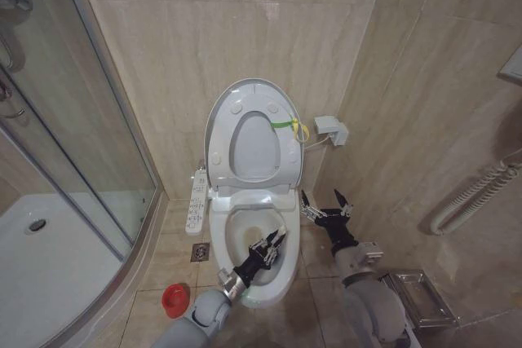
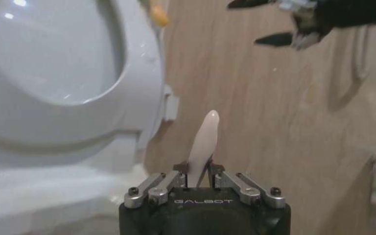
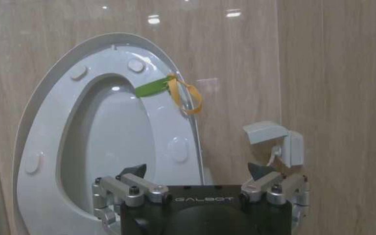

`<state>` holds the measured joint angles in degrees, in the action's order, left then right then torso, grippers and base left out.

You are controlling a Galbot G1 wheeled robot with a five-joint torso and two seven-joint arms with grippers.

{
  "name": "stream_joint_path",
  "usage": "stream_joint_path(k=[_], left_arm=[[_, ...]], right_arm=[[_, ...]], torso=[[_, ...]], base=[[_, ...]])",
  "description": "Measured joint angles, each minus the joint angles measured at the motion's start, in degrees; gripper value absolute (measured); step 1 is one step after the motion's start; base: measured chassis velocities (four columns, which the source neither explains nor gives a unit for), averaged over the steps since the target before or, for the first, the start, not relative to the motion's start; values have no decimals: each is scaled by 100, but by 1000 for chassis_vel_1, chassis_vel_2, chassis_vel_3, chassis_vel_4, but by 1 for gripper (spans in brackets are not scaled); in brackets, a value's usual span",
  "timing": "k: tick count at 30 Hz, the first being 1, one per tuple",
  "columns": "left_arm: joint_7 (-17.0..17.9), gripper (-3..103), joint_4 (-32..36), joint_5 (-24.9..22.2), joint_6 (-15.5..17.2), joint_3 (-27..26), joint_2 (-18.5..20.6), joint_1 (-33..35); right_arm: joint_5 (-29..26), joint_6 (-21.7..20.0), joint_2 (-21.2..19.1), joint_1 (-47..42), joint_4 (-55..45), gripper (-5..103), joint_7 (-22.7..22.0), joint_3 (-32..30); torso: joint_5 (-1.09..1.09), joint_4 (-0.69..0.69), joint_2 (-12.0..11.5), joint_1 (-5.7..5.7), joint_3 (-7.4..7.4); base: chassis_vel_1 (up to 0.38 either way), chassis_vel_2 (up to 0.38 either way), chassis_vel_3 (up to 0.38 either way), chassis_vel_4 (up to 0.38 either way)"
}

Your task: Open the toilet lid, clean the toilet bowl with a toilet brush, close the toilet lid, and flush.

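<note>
Beige-tiled bathroom corner, toilet against the back wall. Toilet lid point(image 1: 245, 91) and seat point(image 1: 281, 160) both tipped up against the wall, yellow-green band point(image 1: 287, 125) tied at one edge, so the toilet bowl point(image 1: 241, 230) lies open for scrubbing.

Left gripper point(image 1: 270, 248) reaching over the bowl's mouth, jaws pinched tight on the thin white handle of the toilet brush point(image 2: 204, 139); handle tip poking out past the fingers, bristle end not discernible, presumably angled down into the bowl.

Right gripper point(image 1: 326, 204) parked just beside the bowl on its right, jaws spread wide, nothing held, likely kept clear of the scrubbing arm.

Around: red holder cup point(image 1: 174, 299) on the floor near the bowl's left, white control panel point(image 1: 196, 198) alongside the bowl, glass shower door point(image 1: 73, 120) further left, wall socket point(image 1: 330, 129) to the right. Nothing blocking the bowl.
</note>
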<state>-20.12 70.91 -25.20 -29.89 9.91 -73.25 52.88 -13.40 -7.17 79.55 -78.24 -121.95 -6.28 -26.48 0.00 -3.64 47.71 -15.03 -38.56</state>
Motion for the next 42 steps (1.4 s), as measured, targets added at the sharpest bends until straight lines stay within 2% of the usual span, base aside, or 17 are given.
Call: stream_joint_path(k=[5,12,18,29,34,42], left_arm=[[-58,20,-305,-9,-76,-171,98,-73],[22,20,209,-13,-60,-67,42,-20],[56,20,357,16,-58,55,-47,46],[-93,20,-393,119,-152,-146,35,-85],[1,20,-3,118,-113,-6,-34,-100],[24,20,217,136,-161,196,-129,42]], right_arm=[[0,0,0,0,0,100,0,0],[0,0,0,0,0,100,0,0],[0,0,0,0,0,100,0,0],[0,0,0,0,0,100,0,0],[0,0,0,0,0,100,0,0],[0,0,0,0,0,100,0,0]], torso=[[0,1,0,0,0],[-1,-2,0,0,0],[-1,0,0,0,0],[1,1,0,0,0],[0,-2,0,-1,0],[0,0,0,0,0]], base=[[0,0,0,0],[0,0,0,0],[0,0,0,0],[0,0,0,0],[0,0,0,0],[0,0,0,0]])
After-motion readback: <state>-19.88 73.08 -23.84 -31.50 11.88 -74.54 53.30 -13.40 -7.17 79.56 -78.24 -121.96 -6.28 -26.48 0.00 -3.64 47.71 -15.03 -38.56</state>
